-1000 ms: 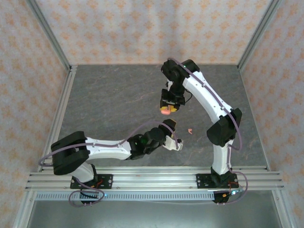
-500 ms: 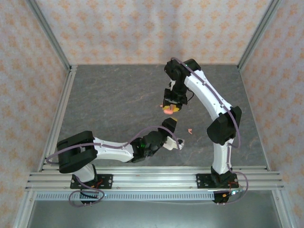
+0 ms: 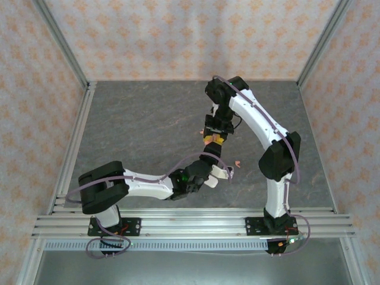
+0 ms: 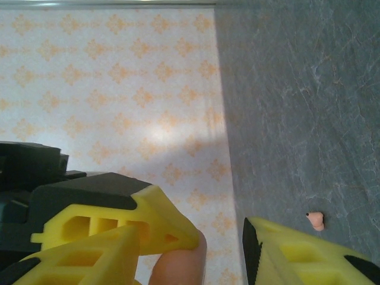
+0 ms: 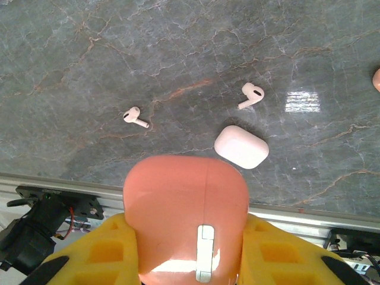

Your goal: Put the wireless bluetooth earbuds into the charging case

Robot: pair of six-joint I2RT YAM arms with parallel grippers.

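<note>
My right gripper [image 5: 185, 252] is shut on the coral-pink charging case [image 5: 185, 219], one yellow finger on each side and the hinge side facing the camera. In the top view it [image 3: 212, 136] hangs above the table's middle. Just below it is my left gripper [image 3: 221, 171]. In the left wrist view my left gripper [image 4: 193, 240] has its jaws apart, a rounded coral-pink surface [image 4: 178, 267] lies against the left-hand finger, and wall shows between it and the right-hand finger. Two coral earbuds lie on the table, also in the top view [image 3: 237, 163]. Two white earbuds [image 5: 135, 116] [image 5: 252, 95] lie on the table.
A shut white charging case [image 5: 241, 146] lies near the table's front rail [image 5: 71, 184]. A coral-pink bit [image 5: 376, 79] shows at the right edge of the right wrist view. Patterned walls [image 3: 178, 35] close in the grey table [image 3: 136, 124] on three sides.
My left arm has moved slightly toward the back, bringing its gripper closer under the right gripper. The right gripper, still holding the coral case, has hardly moved.
</note>
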